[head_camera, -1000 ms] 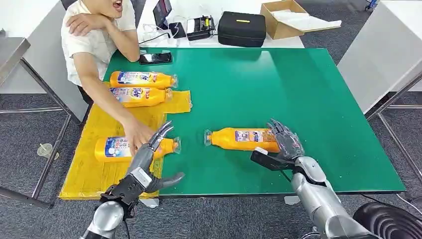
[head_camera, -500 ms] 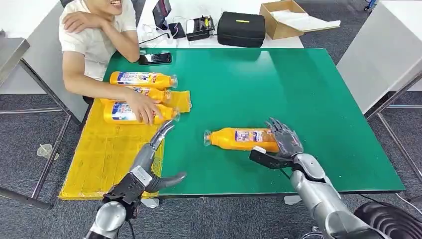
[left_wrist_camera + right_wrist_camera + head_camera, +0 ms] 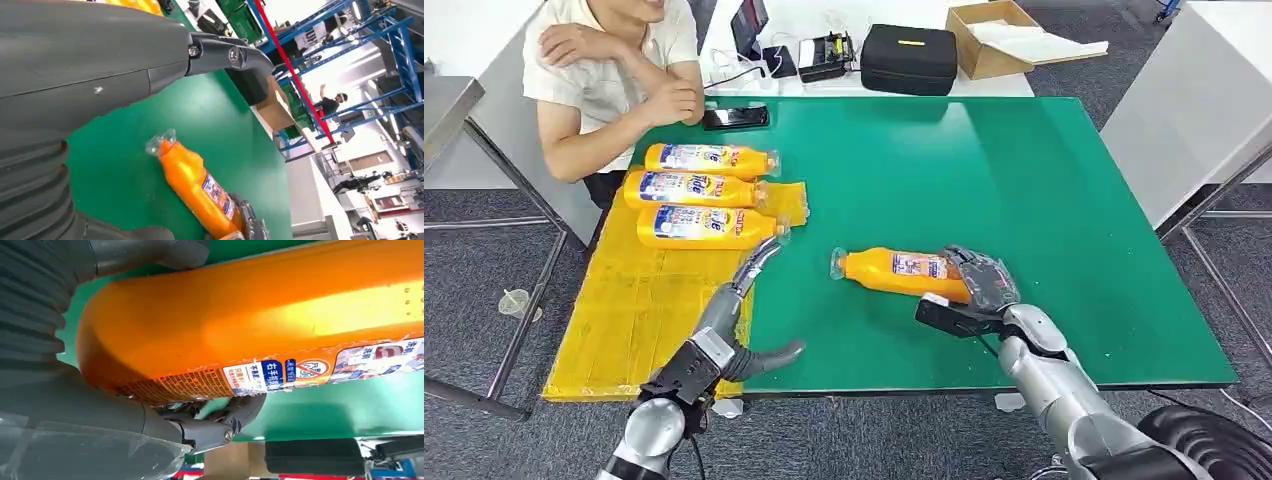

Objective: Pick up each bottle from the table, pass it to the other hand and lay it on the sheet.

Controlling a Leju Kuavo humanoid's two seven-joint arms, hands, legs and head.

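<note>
orange bottle lies on green table, cap toward sheet; right hand now wraps its base, where half second ago fingers stood raised above it. grasp looks nearly set; lift and handover remain. third bottle now rests on yellow sheet. left hand released, fingers extended.

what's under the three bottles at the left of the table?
The three bottles lie side by side on the yellow sheet, which covers the green table's left edge. The farthest bottle rests at least partly off the sheet.
</note>
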